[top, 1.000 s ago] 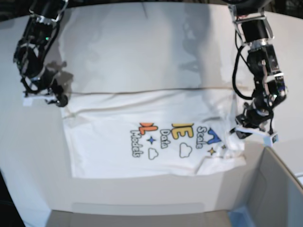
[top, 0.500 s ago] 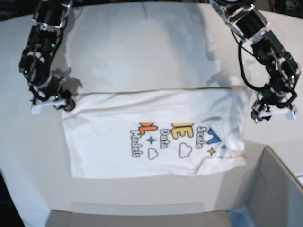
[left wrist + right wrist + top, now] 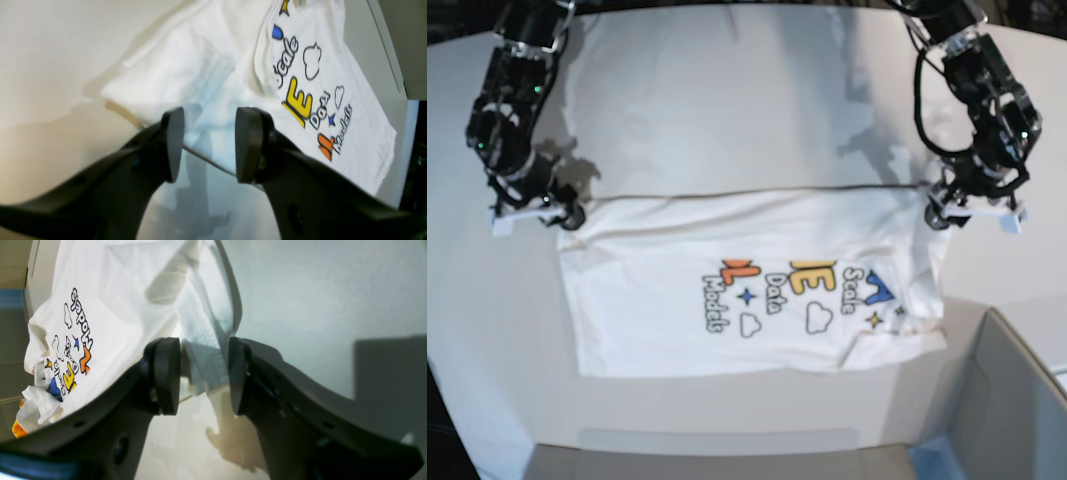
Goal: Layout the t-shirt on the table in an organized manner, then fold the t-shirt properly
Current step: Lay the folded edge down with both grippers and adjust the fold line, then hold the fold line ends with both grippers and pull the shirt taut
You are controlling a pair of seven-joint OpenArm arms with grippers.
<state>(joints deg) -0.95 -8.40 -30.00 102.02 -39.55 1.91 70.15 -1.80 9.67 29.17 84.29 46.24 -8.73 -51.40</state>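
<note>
White table (image 3: 727,90), t-shirt (image 3: 757,290) between both tools.

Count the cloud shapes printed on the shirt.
2: one cloud below the yellow letters, the other cloud below the blue star. Wrinkles near the shirt edge could hide more.

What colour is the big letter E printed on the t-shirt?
Yellow, outlined black, letter E; clearest in the left wrist view.
</note>
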